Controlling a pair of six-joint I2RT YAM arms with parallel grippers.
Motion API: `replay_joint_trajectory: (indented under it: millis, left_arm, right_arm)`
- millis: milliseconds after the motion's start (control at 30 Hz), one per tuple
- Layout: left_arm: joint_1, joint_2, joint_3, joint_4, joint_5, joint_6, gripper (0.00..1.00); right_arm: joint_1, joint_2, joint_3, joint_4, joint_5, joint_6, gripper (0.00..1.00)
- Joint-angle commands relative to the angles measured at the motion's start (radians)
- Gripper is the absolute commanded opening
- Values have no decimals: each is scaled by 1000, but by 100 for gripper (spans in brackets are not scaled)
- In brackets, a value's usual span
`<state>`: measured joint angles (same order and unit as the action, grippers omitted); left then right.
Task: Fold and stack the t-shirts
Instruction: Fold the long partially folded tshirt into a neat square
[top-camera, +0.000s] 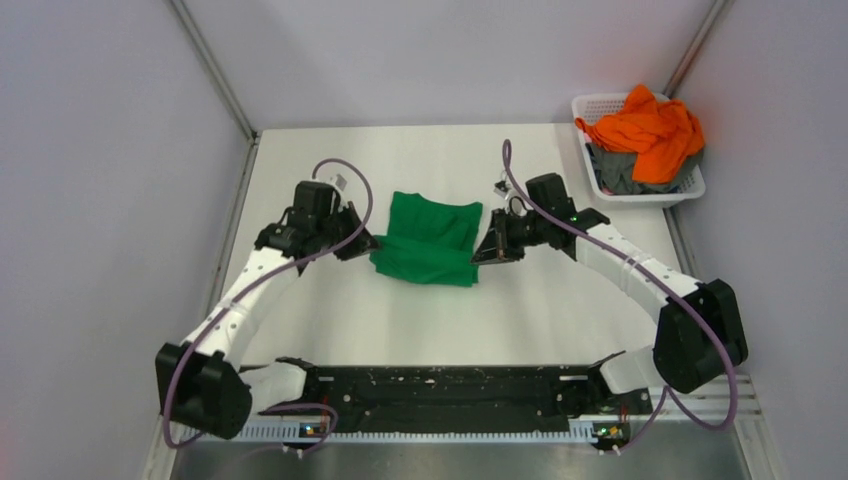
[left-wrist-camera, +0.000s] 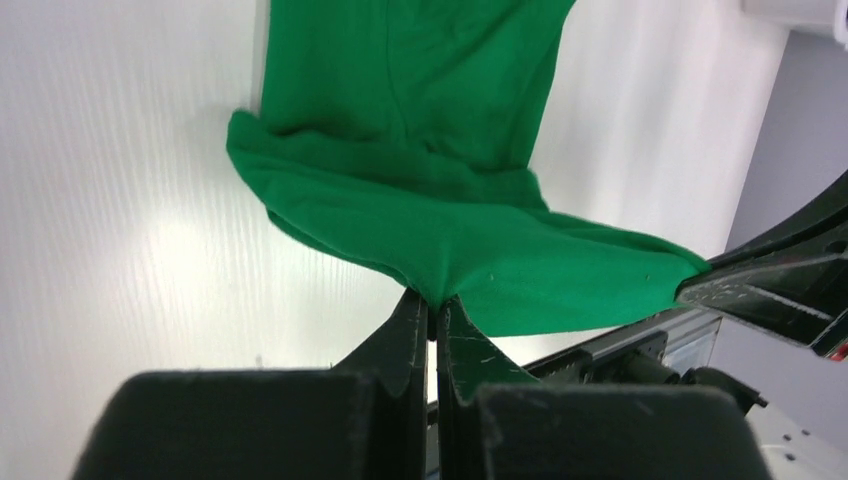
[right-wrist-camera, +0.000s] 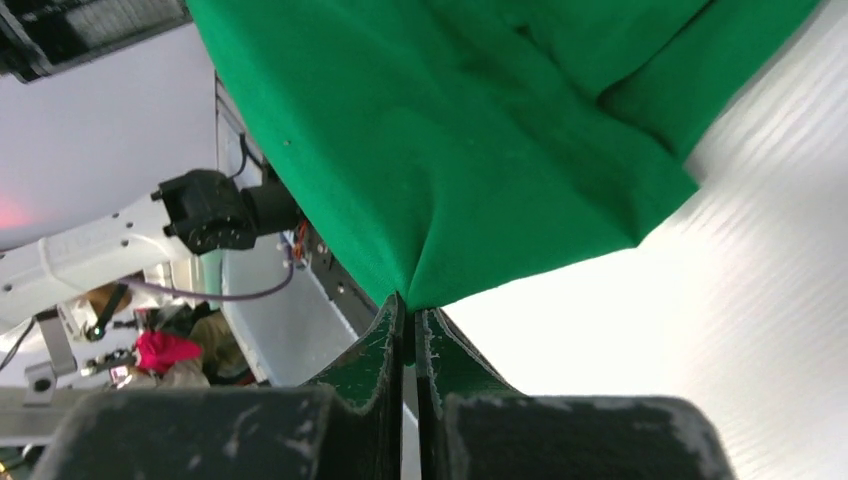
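The green t-shirt (top-camera: 428, 240) lies partly folded at the middle of the white table. My left gripper (top-camera: 366, 245) is shut on its left near edge; in the left wrist view the cloth (left-wrist-camera: 470, 230) is pinched between the jaws of that gripper (left-wrist-camera: 435, 300). My right gripper (top-camera: 484, 250) is shut on its right near edge; in the right wrist view the cloth (right-wrist-camera: 470, 150) is pinched in that gripper (right-wrist-camera: 407, 305). Both hold the near edge lifted a little. An orange t-shirt (top-camera: 650, 130) and a grey one (top-camera: 618, 172) lie heaped in the basket.
The white lattice basket (top-camera: 598, 105) stands at the table's far right corner. Grey walls close the left, back and right sides. The black rail (top-camera: 440, 385) with both arm bases runs along the near edge.
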<state>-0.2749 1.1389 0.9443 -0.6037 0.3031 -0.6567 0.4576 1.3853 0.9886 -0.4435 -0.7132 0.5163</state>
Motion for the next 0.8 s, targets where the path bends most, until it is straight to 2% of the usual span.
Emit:
replay_joint_trajectory:
  millis: [0,133,400,500,667,767]
  left_arm:
    - [28,146,173,125,6,19,0]
    - [52,286,273,204,57,45,0]
    - [106,566,502,215,133,94,0]
    - [117,666,604,203,177,100,0]
    - [121,810,738,177,173,126,0]
    - [123,901,814,164,202,139,0]
  right_arm:
    - [-45,32,74,103,26,6,0]
    - [-101,82,79,232,33,69,0]
    - [-164,238,147,467,-9,163,0]
    - [-185,287,190,492,30,164,0]
    - [-243,391,222,543,83,184,0]
    - [-269,480,246,582,59,181,0]
